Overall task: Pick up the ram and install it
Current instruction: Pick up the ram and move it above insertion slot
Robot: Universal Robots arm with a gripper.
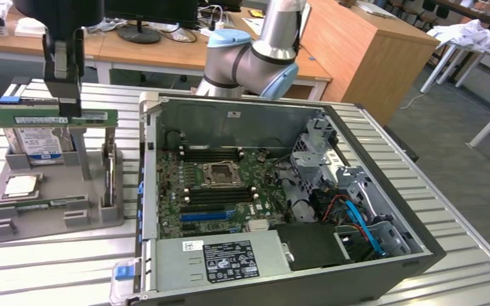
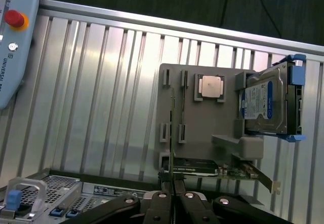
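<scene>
Ram (image 1: 23, 119), upper left in the exterior view, is pinched between fingers of the gripper (image 1: 68, 111). Such a narrow hold risks tilting or slipping.

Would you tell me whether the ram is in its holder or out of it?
Out: the gripper holds the ram level above the grey holder, clear of its slots.

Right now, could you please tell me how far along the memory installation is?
Done: the tool is shut on the memory stick and holds it level above the grey holder at the exterior view's left. In hand: the stick hangs beside the open computer case, not yet over it. Left: seating it in a slot on the motherboard.
</scene>
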